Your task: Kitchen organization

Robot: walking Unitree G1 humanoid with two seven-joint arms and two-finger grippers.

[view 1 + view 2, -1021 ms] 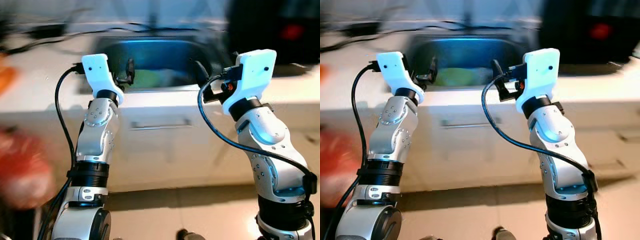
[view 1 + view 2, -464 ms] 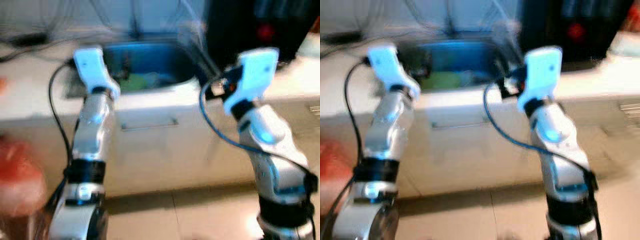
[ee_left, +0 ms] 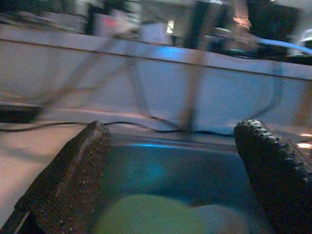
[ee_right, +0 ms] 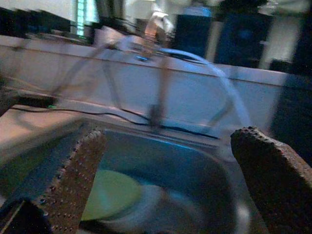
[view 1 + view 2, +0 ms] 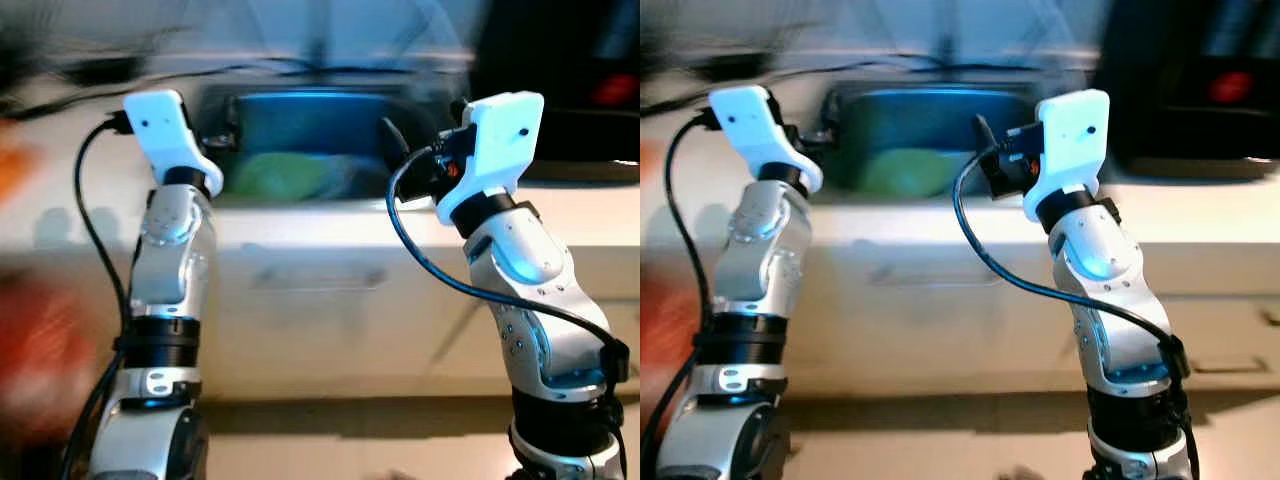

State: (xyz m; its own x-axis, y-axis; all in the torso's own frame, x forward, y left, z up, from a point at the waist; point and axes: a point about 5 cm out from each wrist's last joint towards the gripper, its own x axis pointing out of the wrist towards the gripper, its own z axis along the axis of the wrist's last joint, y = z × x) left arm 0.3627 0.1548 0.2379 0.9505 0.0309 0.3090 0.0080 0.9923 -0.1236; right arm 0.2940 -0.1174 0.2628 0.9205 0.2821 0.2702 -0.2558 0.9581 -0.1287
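Note:
A steel sink (image 5: 300, 110) is set in the pale counter straight ahead. In its basin lies a round green dish (image 5: 275, 172), with a pale item (image 5: 345, 175) beside it; blur hides what that is. My left gripper (image 3: 175, 175) is raised at the sink's near left rim, open, with nothing between its fingers (image 3: 73, 180). At the near right rim my right gripper (image 4: 165, 180) is also open and holds nothing. Both point level over the sink toward the wall behind it.
A black appliance (image 5: 570, 70) with a red light stands on the counter at the right. A black cable (image 5: 130, 70) runs along the counter behind the sink, and a faucet (image 4: 156, 29) stands at its back. A drawer handle (image 5: 315, 275) sits below. A blurred red shape (image 5: 35, 360) is at the left.
The whole picture has shifted and blurred, so the camera has moved. Both grippers remain raised and open in front of the sink.

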